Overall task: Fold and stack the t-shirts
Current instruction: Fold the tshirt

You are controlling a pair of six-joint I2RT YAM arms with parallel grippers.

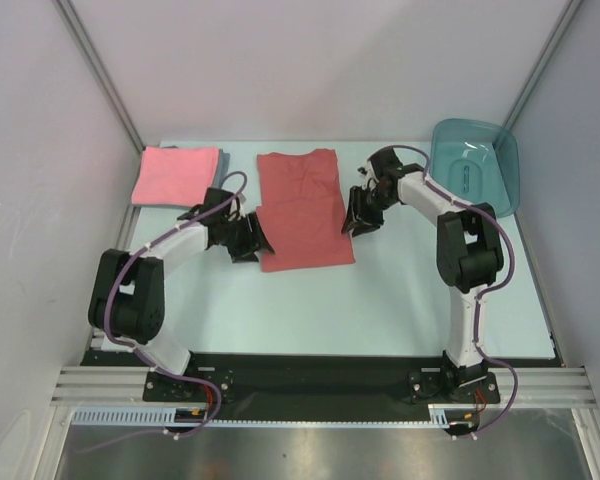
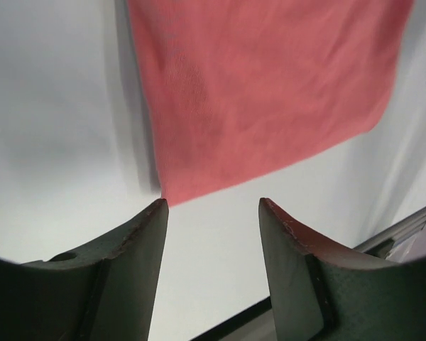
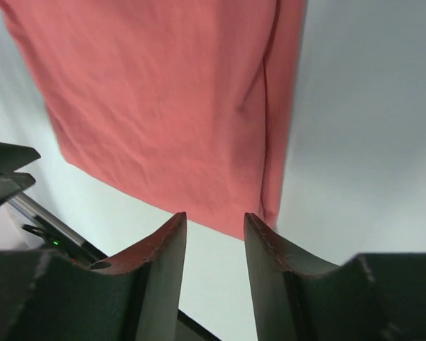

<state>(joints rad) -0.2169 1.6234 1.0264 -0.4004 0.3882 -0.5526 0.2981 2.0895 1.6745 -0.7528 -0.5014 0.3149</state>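
Left arm (image 1: 170, 245) and right arm (image 1: 432, 196) are reaching inward with elbows bent, left gripper (image 1: 260, 238) and right gripper (image 1: 353, 222) hanging low, facing each other, jaws standing apart, gripping nothing.

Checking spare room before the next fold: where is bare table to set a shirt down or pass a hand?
Widest bare patch: the table between the red shirt and the arm bases. Smaller: nearer than the tub, right of the right arm. Crowded: the left claw and right claw flank the red shirt, closing the gap toward the pink shirt.
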